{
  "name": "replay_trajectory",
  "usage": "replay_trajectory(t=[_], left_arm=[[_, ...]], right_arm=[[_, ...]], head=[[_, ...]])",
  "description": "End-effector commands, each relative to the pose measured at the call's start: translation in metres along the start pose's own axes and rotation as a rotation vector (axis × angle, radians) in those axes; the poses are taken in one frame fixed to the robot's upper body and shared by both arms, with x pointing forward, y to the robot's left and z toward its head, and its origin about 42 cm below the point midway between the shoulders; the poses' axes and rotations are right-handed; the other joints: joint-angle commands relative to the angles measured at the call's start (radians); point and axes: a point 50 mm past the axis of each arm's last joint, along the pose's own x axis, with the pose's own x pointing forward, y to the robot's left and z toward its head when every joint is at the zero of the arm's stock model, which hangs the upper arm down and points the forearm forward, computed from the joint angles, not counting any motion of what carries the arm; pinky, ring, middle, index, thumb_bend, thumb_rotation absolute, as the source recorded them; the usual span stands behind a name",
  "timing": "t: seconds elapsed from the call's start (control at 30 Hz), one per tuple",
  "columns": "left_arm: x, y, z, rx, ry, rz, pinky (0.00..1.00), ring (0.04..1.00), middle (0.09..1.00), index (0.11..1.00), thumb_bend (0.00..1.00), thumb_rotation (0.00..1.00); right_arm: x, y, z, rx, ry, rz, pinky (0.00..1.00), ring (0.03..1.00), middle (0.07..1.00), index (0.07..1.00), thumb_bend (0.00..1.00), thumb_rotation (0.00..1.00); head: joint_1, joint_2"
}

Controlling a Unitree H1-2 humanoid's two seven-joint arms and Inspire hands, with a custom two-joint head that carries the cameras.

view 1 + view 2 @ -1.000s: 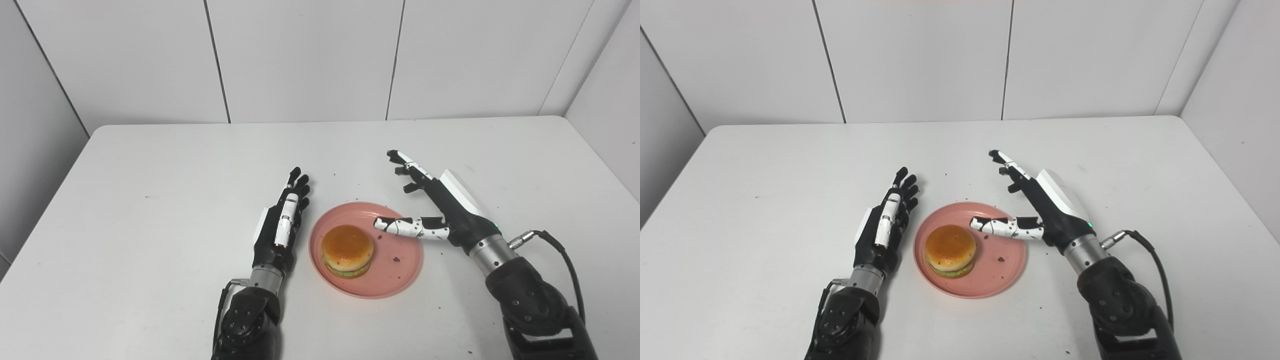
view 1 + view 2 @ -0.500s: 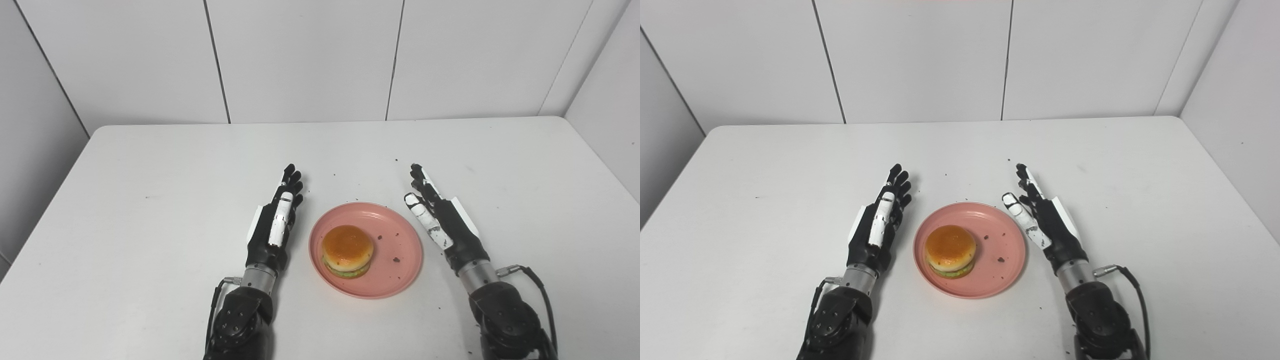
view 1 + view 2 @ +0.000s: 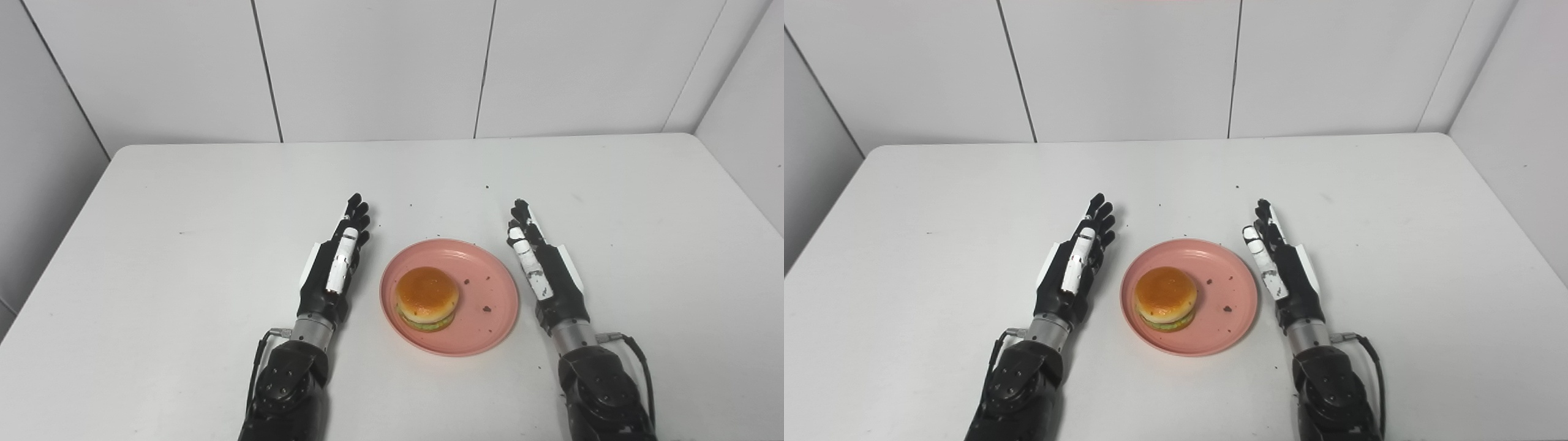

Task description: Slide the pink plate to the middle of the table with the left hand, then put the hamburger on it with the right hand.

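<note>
A pink plate (image 3: pixel 484 288) lies near the middle of the white table, toward the front. A hamburger (image 3: pixel 427 298) sits on its left half, upright. My left hand (image 3: pixel 331 269) lies open and empty just left of the plate, fingers pointing away from me, not touching it. My right hand (image 3: pixel 544 269) lies open and empty just right of the plate, fingers straight and pointing away, clear of the rim. The same layout shows in the right eye view: plate (image 3: pixel 1231 288), hamburger (image 3: pixel 1165 297), left hand (image 3: pixel 1072 269), right hand (image 3: pixel 1283 272).
Small dark crumbs lie on the plate (image 3: pixel 487 309) and on the table around it (image 3: pixel 487 186). White wall panels stand close behind the table's far edge (image 3: pixel 392 139). Walls close in at left and right.
My right hand drew back from over the plate's right side to the table beside it, its thumb folding in alongside the fingers. The left hand slid slightly to the left. The view shifted a little.
</note>
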Motion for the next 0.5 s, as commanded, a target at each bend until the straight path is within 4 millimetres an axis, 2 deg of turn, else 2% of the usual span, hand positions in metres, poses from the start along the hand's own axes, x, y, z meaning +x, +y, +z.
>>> replay_trajectory(t=[0.0, 0.2, 0.47], left_arm=[[0.0017, 0.0031, 0.0056, 0.011, -0.012, -0.016, 1.0, 1.0, 1.0, 1.0, 0.31, 1.0], [0.0012, 0.005, 0.0049, 0.024, -0.02, -0.016, 1.0, 1.0, 1.0, 1.0, 0.3, 1.0], [0.0015, 0.0038, 0.0042, 0.035, -0.028, 0.008, 1.0, 1.0, 1.0, 1.0, 0.31, 1.0]], right_arm=[[0.0143, 0.0027, 0.0177, 0.045, -0.126, -0.002, 1.0, 1.0, 1.0, 1.0, 0.64, 0.97], [0.0191, 0.002, 0.0146, 0.06, -0.159, 0.0, 1.0, 1.0, 1.0, 1.0, 0.66, 0.96], [0.0223, -0.0011, 0.0153, 0.098, -0.158, -0.01, 1.0, 1.0, 1.0, 1.0, 0.65, 0.95]], head=[[0.0, 0.003], [-0.001, 0.006], [0.011, 0.011]])
